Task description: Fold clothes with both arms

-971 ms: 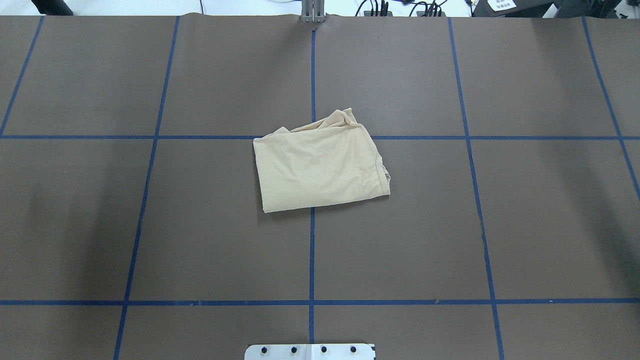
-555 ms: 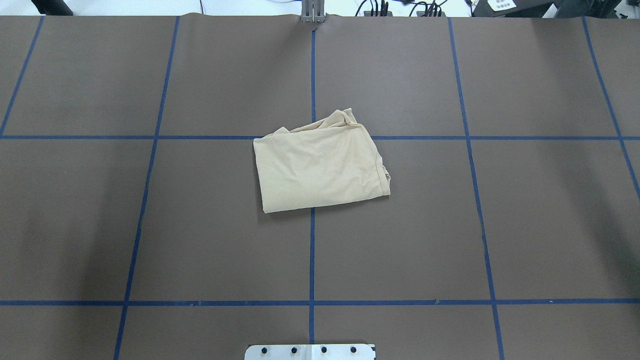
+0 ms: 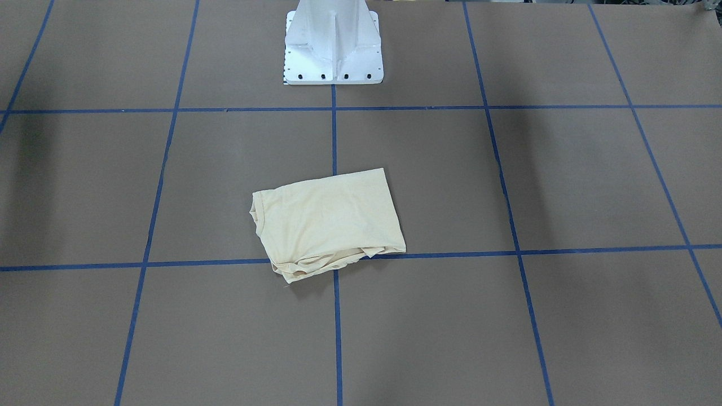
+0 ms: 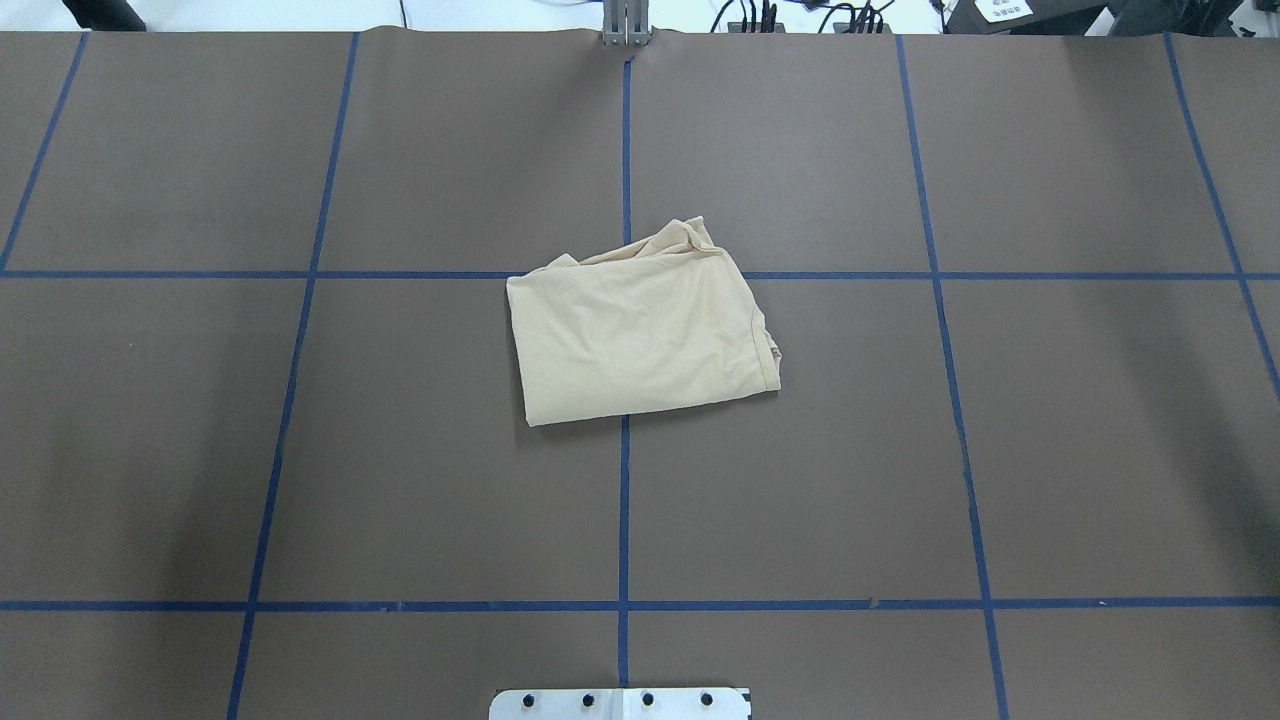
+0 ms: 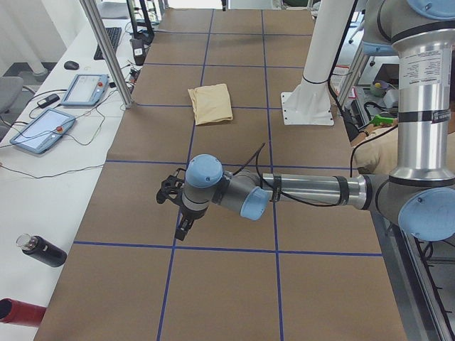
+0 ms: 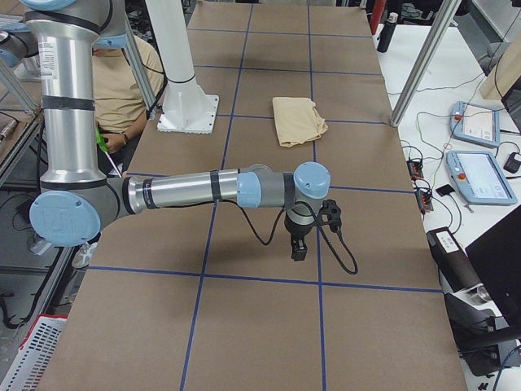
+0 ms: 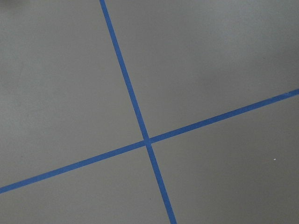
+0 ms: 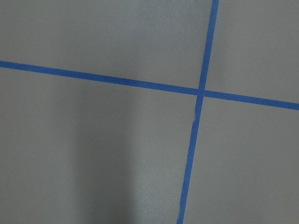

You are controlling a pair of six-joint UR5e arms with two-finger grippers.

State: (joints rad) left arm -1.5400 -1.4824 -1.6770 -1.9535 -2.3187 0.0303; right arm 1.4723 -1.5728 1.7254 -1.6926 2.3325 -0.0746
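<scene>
Front-facing view: the shirt lies folded into a compact, slightly skewed rectangle at mid-surface. It sits over a crossing of tape, well apart from the pedestal. Loose layers bunch along its edge farthest from the robot. No tool shows here.

Overhead view: stacked hems show on the robot's right side, with clean folds on the near and left sides. We judge the shirt light, soft and limp, with layers apt to slide. We would pinch through all layers at two corners of a clean fold, one per tool.

Left side view: the left tool hangs well above bare surface, well apart from the shirt. It carries no cloth, and it is fully open.

Right side view: the right tool does likewise.

Wrist views: only tape and surface.
</scene>
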